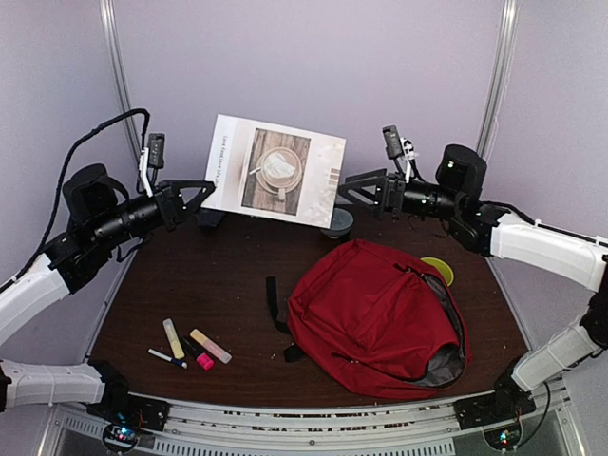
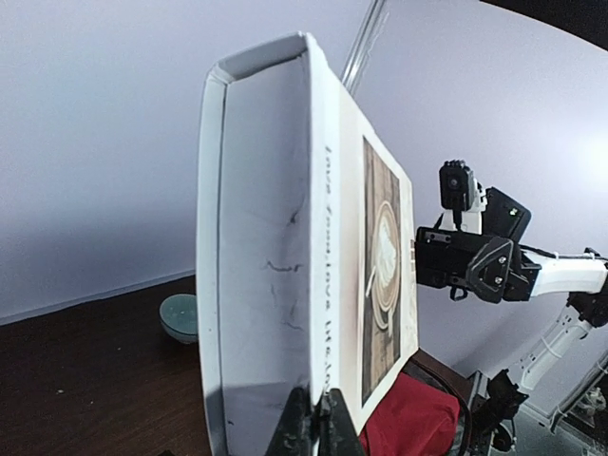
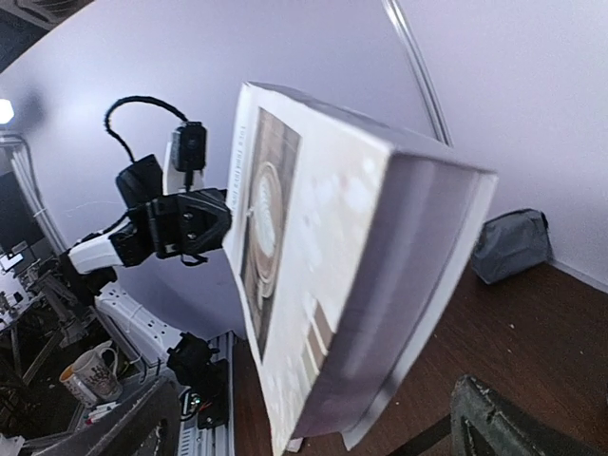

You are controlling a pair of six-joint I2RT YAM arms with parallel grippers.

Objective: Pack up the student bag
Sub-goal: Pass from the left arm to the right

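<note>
A white book (image 1: pixel 275 171) with a coffee picture on its cover hangs in the air at the back of the table, tilted between both grippers. My left gripper (image 1: pixel 201 195) is shut on the book's left edge; its fingers (image 2: pixel 306 423) pinch the cover (image 2: pixel 285 237). My right gripper (image 1: pixel 344 190) is open, its fingers (image 3: pixel 503 418) spread wide on either side of the book's right edge (image 3: pixel 380 285). The red student bag (image 1: pixel 380 318) lies flat at the right front of the table, with grey lining showing at its opening (image 1: pixel 445 361).
Two highlighters (image 1: pixel 173 337) (image 1: pixel 210 345), a pen (image 1: pixel 167 357) and a small pink item (image 1: pixel 204 361) lie front left. A teal bowl (image 1: pixel 337 223) sits below the book. A yellow-green disc (image 1: pixel 440 270) lies behind the bag. A grey pouch (image 3: pixel 511 244) lies at the back.
</note>
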